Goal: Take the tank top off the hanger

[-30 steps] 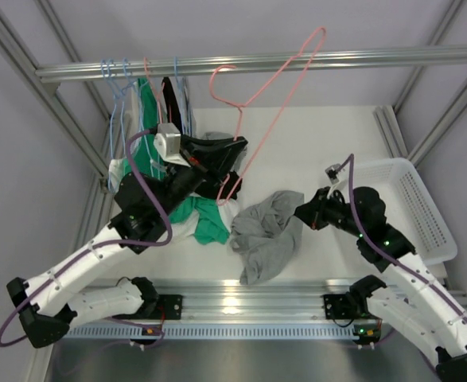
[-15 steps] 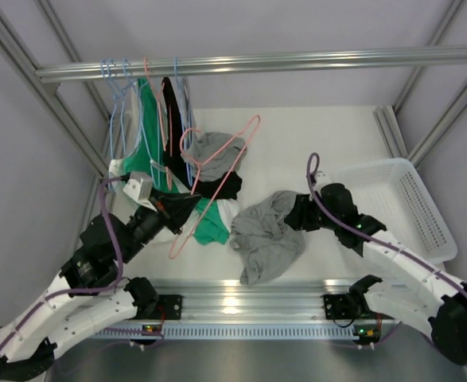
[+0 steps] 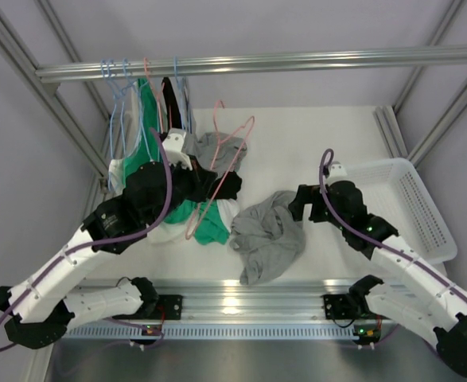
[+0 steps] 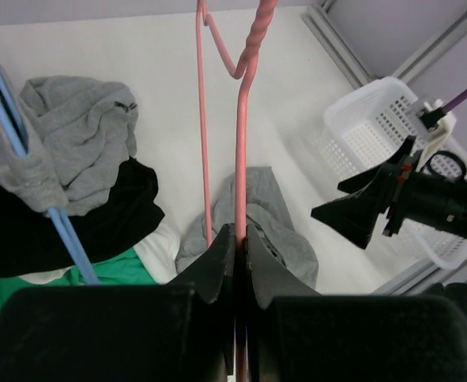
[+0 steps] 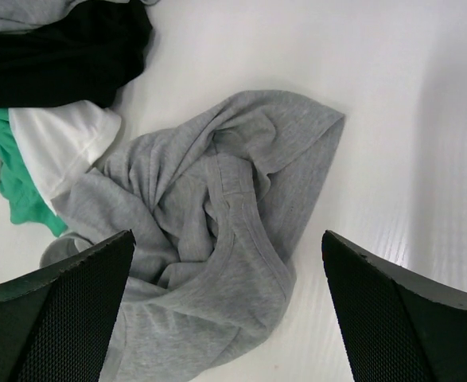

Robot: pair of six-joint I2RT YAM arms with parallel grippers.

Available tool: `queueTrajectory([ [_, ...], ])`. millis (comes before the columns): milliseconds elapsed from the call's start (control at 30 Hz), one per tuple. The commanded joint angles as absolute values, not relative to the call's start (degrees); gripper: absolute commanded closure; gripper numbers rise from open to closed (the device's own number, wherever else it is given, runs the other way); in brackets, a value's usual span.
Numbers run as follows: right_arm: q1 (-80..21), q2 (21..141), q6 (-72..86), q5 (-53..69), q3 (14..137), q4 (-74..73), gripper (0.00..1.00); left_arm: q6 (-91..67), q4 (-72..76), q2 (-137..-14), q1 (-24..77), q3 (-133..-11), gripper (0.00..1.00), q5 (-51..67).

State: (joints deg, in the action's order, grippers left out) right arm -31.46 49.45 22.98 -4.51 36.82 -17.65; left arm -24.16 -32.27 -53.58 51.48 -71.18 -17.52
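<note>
The grey tank top (image 3: pixel 269 235) lies crumpled on the white table, off the hanger, and shows in the right wrist view (image 5: pixel 217 231) and the left wrist view (image 4: pixel 281 215). My right gripper (image 3: pixel 301 200) hovers just above it, open (image 5: pixel 227 239), with nothing between its fingers. My left gripper (image 3: pixel 204 181) is shut (image 4: pixel 239 232) on the thin wire of the bare pink hanger (image 4: pixel 245 119). That hanger (image 3: pixel 247 127) stands tilted over the clothes pile.
A rail (image 3: pixel 297 60) at the back carries blue hangers (image 3: pixel 118 87) and hanging garments. A pile of green, black, grey and white clothes (image 3: pixel 209 199) lies left of the tank top. A white basket (image 3: pixel 424 215) stands at the right.
My right gripper has opened and come down a little. My left arm has brought the pink hanger down from near the rail to over the clothes pile.
</note>
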Motion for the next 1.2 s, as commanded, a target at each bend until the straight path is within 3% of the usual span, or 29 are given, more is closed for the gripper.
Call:
queueTrajectory([
  [0, -31.9, 49.9, 21.5, -6.9, 38.8, -19.6, 0.01, -25.7, -31.6, -56.6, 54.2, -77.6, 1.0, -22.8],
  [133, -31.9, 50.6, 21.1, -6.6, 39.3, -19.6, 0.01, -23.1, -30.5, -62.4, 59.1, -85.7, 1.0, -29.7],
  [467, -31.8, 49.6, 20.9, -3.4, 40.9, -19.6, 0.01, -22.2, -28.4, -76.3, 59.3, -100.5, 1.0, -45.8],
  [733, -31.9, 46.6, 20.7, -2.6, 42.0, -19.6, 0.01, -19.3, -28.5, -92.9, 58.5, -116.4, 1.0, -44.1],
  [1167, -31.8, 44.7, 20.3, -0.3, 42.3, -20.0, 0.01, -29.8, -28.3, -96.5, 50.2, -110.2, 1.0, -34.0],
])
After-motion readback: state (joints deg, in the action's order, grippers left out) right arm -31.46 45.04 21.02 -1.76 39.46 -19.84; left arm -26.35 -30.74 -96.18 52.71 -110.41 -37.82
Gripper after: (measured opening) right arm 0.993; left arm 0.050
